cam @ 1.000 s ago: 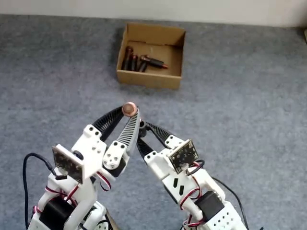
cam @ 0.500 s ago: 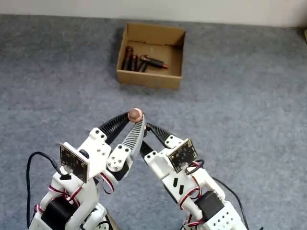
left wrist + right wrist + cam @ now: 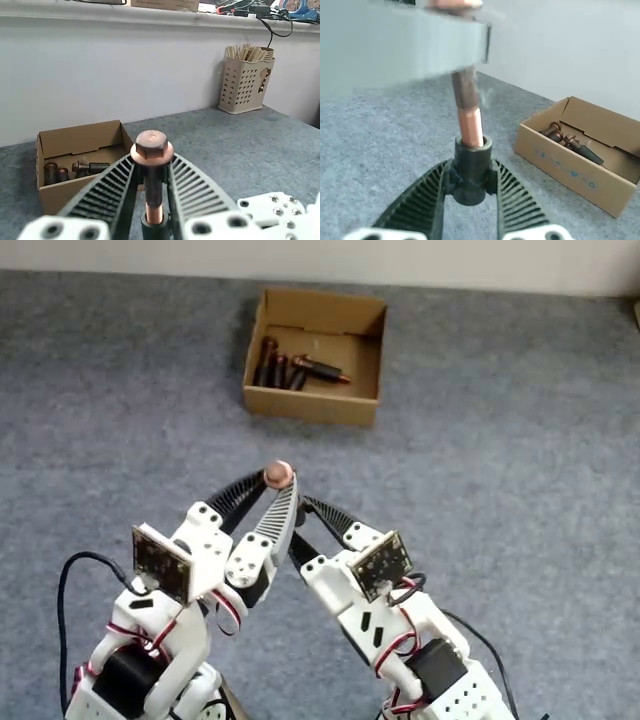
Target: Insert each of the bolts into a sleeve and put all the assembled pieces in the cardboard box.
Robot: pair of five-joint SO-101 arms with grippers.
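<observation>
Grip first: my left gripper (image 3: pixel 151 167) is clamped on the bolt (image 3: pixel 151 146), pinching the shank just under the hex head, with the head up and the shaft hanging straight down. My right gripper (image 3: pixel 470 176) is below it, squeezed round the black sleeve (image 3: pixel 470 159), the sleeve's mouth facing up. The copper tip of the bolt is in that mouth, only just by the look of it, with most of the shaft bare above the rim. So this is the insertion step, and I'd judge it lined up and started, not seated. Both grippers meet near the middle of the grey carpet (image 3: pixel 500 440), well short of the cardboard box (image 3: pixel 310 405). The box sits farther out and already holds a few dark finished pieces (image 3: pixel 295 368) lying toward one side. Next call: push the bolt down along the sleeve's axis, or lift the sleeve onto it, holding the two in line so nothing jams. My left grip sits high on the shank, so there's room to travel. After that, one gripper lets go and the other carries the piece out to the box
</observation>
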